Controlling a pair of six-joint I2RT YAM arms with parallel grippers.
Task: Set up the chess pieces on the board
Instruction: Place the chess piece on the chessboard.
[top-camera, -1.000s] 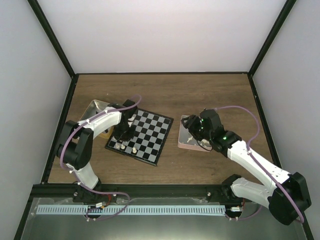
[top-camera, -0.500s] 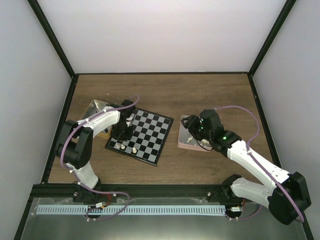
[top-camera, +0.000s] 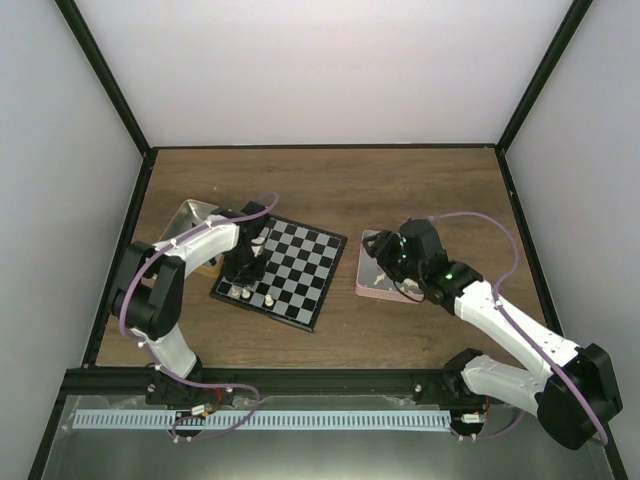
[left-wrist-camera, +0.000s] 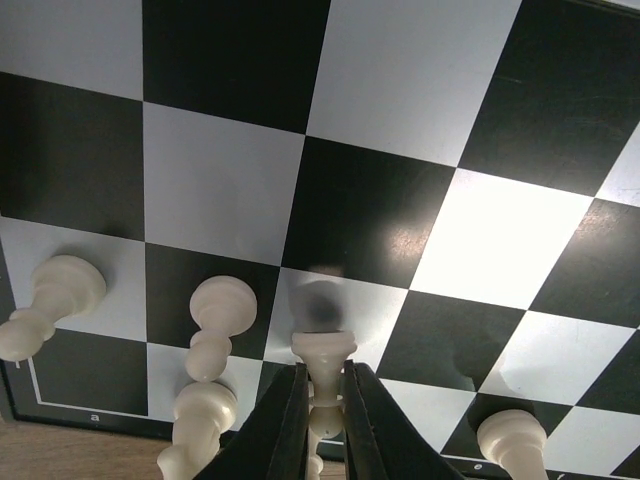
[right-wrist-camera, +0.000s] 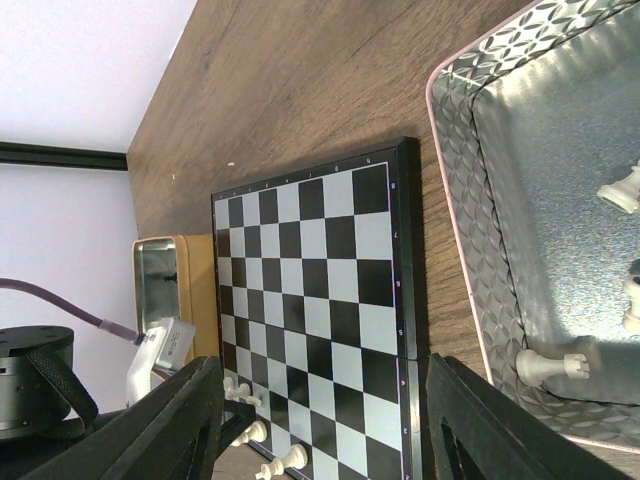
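Observation:
The board lies left of centre, filling the left wrist view. My left gripper is shut on the stem of a cream-white chess piece, held base-first just over a pale square near the board's edge. Other white chess pieces stand around it along the near rows, seen from above as small pale figures. My left gripper hangs over the board's near-left corner. My right gripper is open and empty, hovering by the pink tin.
The pink-rimmed metal tin right of the board holds loose white pieces. A gold tin sits off the board's left edge, partly under the left arm. Dark frame rails border the wooden table.
The left gripper has shifted only slightly over the board's near-left corner, still holding the white piece. The right arm has not moved.

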